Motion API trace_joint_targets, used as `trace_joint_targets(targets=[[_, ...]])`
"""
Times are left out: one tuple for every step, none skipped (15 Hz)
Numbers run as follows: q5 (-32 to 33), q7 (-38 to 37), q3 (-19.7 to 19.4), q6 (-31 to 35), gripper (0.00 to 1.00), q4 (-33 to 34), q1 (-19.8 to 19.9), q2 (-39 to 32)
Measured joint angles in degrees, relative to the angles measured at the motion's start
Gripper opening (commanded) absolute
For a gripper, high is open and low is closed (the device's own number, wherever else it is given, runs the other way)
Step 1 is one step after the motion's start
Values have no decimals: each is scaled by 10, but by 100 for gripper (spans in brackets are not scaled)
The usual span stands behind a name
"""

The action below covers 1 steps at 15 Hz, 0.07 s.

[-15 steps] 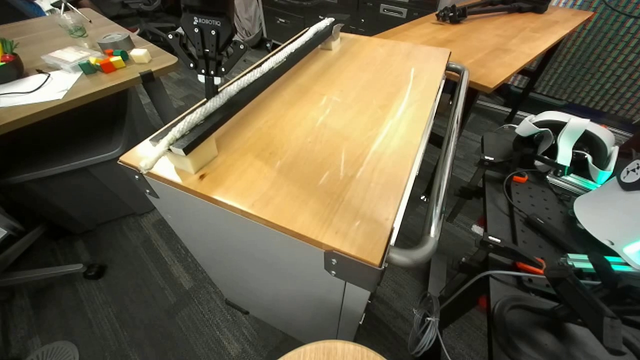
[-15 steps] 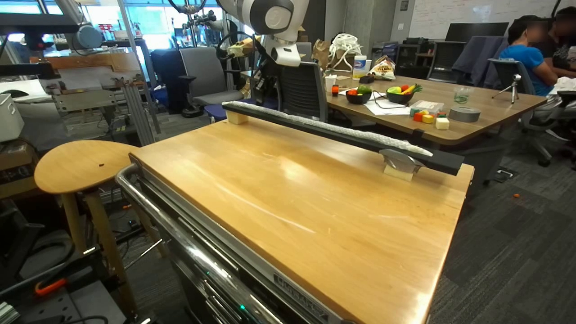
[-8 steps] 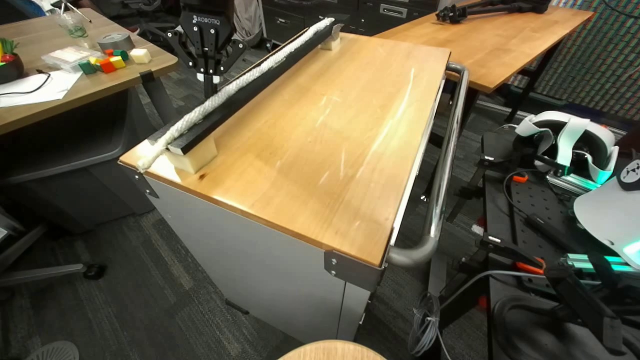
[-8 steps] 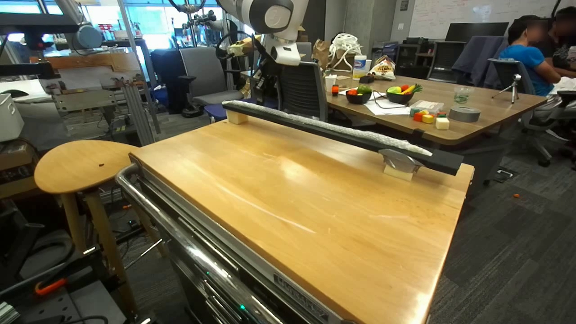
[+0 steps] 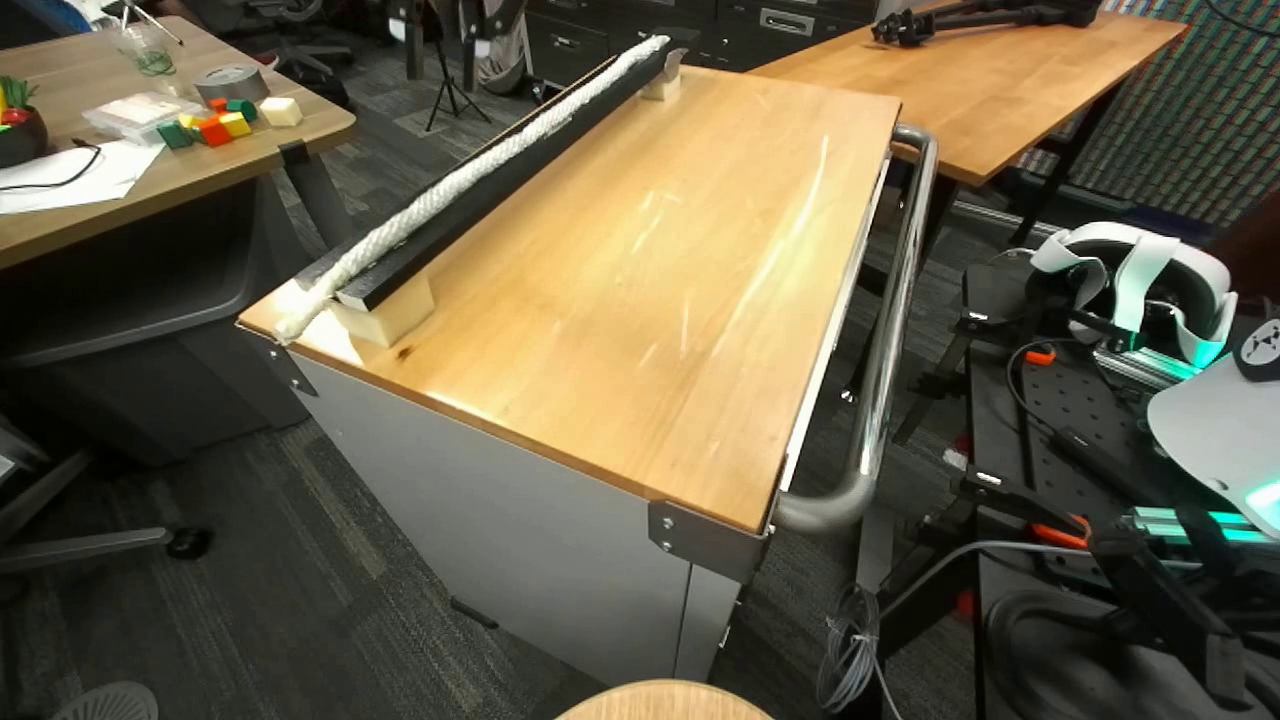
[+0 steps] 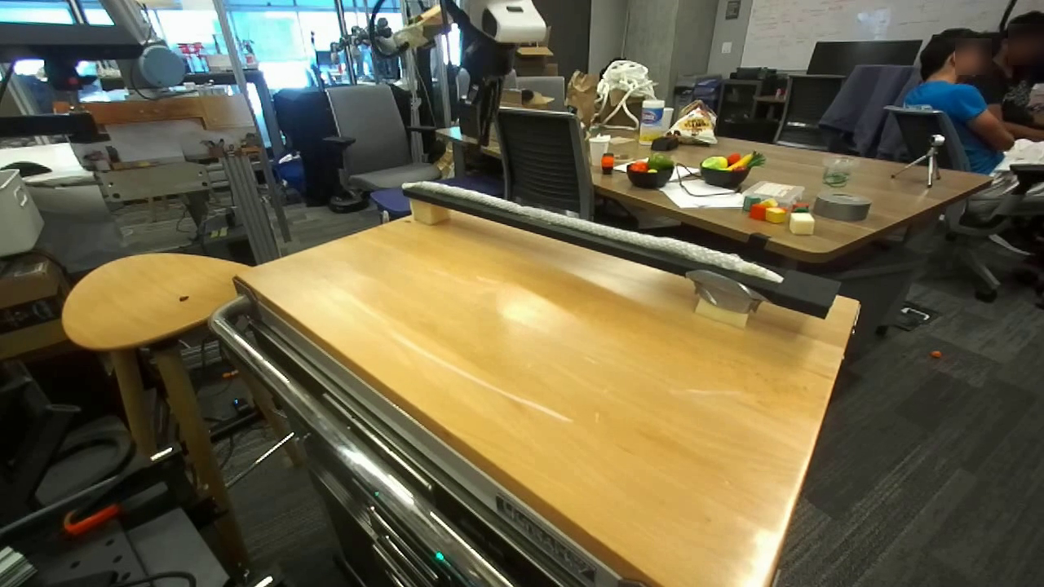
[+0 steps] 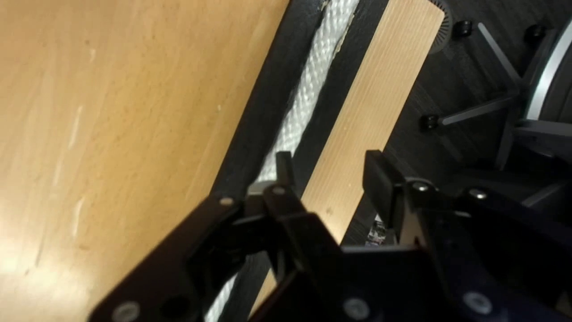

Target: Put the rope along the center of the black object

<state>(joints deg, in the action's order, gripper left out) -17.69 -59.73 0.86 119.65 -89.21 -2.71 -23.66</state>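
Rising clear of rope (image 7: 309, 85), hand (image 7: 329, 157) spread

You have the rope (image 5: 470, 178) lying along the rail (image 5: 500, 187), one end reaching past it, the rail over two blocks (image 5: 398, 311) near one long edge of the tabletop (image 5: 640, 300), a bar (image 5: 893, 320) beside the opposite edge, and your gripper (image 7: 328, 170) higher up.

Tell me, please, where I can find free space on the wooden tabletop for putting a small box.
The broad patch of bare wooden tabletop lies between the black rail and the tubular metal bar. Crowded is the rail itself: white braided rope on top, pale blocks under it, and the open hand raised near it.
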Motion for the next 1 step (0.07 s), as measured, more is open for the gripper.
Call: trace_joint_targets(targets=[[27, -3, -8, -6, 58, -17, -1, 29]])
